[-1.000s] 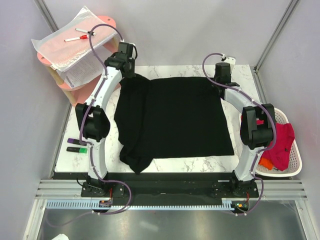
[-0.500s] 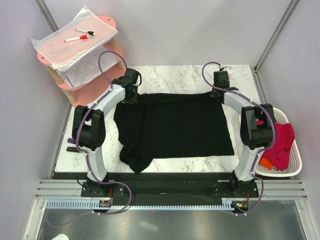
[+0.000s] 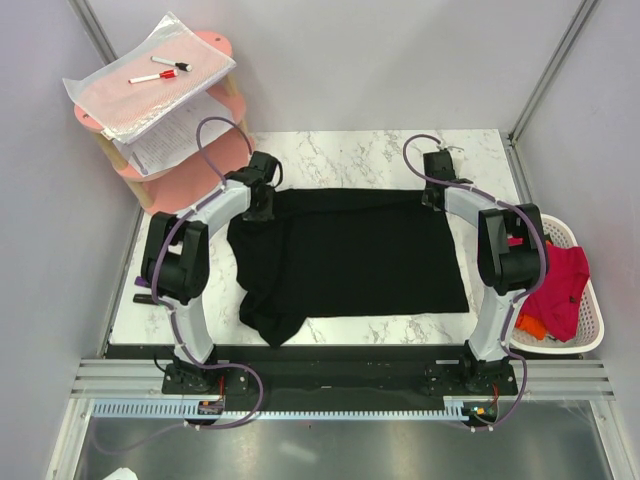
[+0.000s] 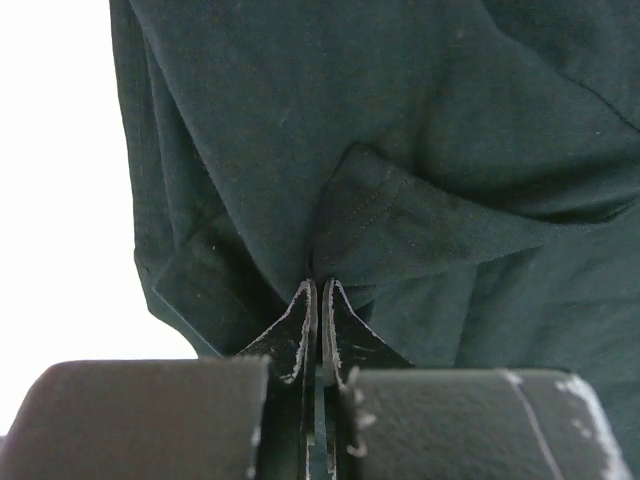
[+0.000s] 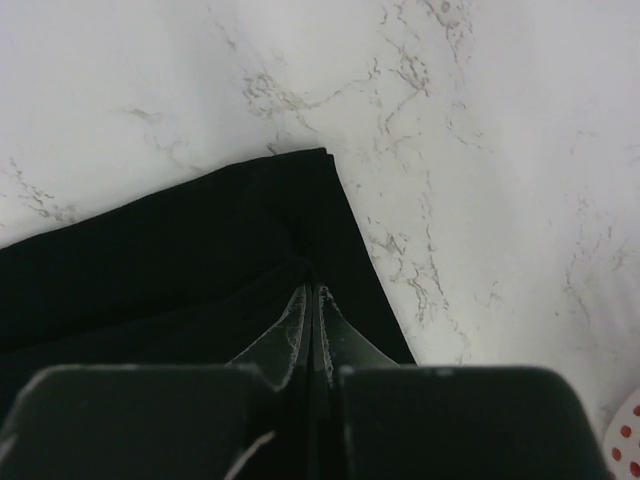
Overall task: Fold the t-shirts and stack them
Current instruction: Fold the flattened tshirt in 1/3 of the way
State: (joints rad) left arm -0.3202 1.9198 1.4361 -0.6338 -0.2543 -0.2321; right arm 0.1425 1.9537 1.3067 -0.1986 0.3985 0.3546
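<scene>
A large black t-shirt (image 3: 350, 255) lies spread on the marble table (image 3: 350, 155), its near-left part bunched. My left gripper (image 3: 262, 205) is shut on cloth at the shirt's far-left edge; in the left wrist view its tips (image 4: 320, 287) pinch a fold of black t-shirt (image 4: 400, 150). At the far-right corner my right gripper (image 3: 435, 195) is also shut on the hem, with its tips (image 5: 313, 290) closed on the black t-shirt (image 5: 200, 260). A red t-shirt (image 3: 560, 285) and an orange one (image 3: 533, 327) lie in the basket at the right.
A white slatted basket (image 3: 592, 330) stands off the table's right edge. A pink round shelf (image 3: 215, 45) with papers and a red marker (image 3: 155, 76) stands at the far left. Bare marble (image 5: 480, 120) lies beyond the shirt's far edge.
Both grippers have drawn the black t-shirt's far edge toward the near side, so its far edge now lies closer in and more marble shows behind it.
</scene>
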